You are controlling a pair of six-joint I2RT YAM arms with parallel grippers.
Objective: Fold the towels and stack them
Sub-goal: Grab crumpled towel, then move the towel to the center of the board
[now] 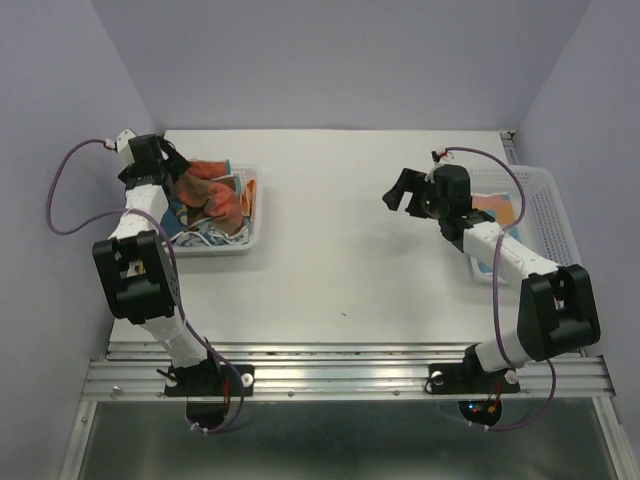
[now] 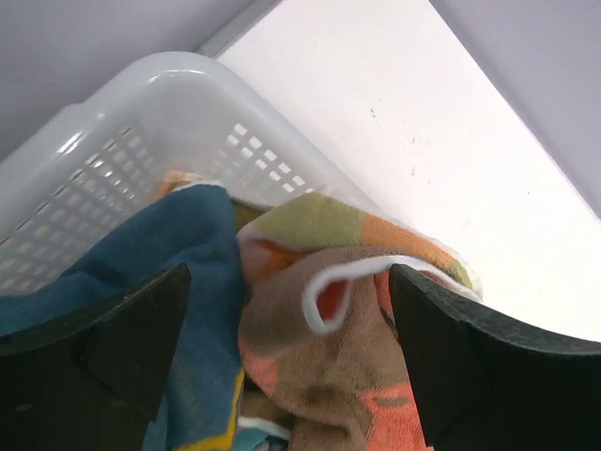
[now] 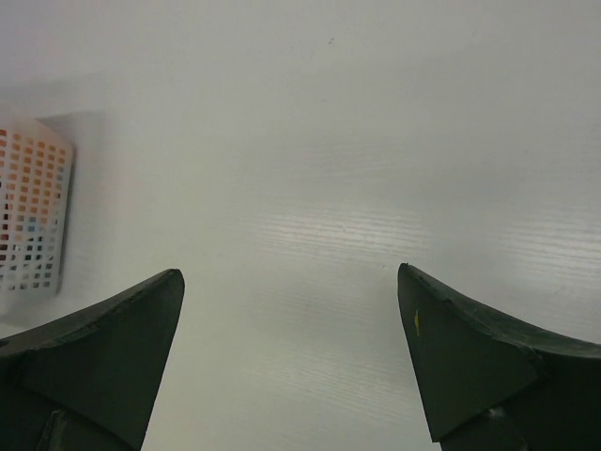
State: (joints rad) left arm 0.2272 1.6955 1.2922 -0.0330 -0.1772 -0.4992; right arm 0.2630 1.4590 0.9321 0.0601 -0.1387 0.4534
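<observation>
White table (image 1: 340, 260) under lilac walls carries both arms; the right gripper (image 1: 405, 190) hangs over the tabletop, jaws spread wide, holding nothing, one cloth (image 1: 497, 207) lying in the right basket (image 1: 545, 180) beside its arm; farther back, the left gripper (image 2: 289, 277) stands fully apart over the towels (image 2: 310, 376) heaped in the left basket (image 2: 141, 122), a brown-and-orange one between its fingers; whether they touch it I cannot tell.

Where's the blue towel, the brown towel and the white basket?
Soft dark blue towel (image 2: 160, 240): left wrist view, on its bunched middle.
Soft brown towel with orange print (image 2: 310, 366): left wrist view, on its rumpled top.
White perforated plastic basket (image 2: 160, 122): left wrist view, on its holed wall.
</observation>
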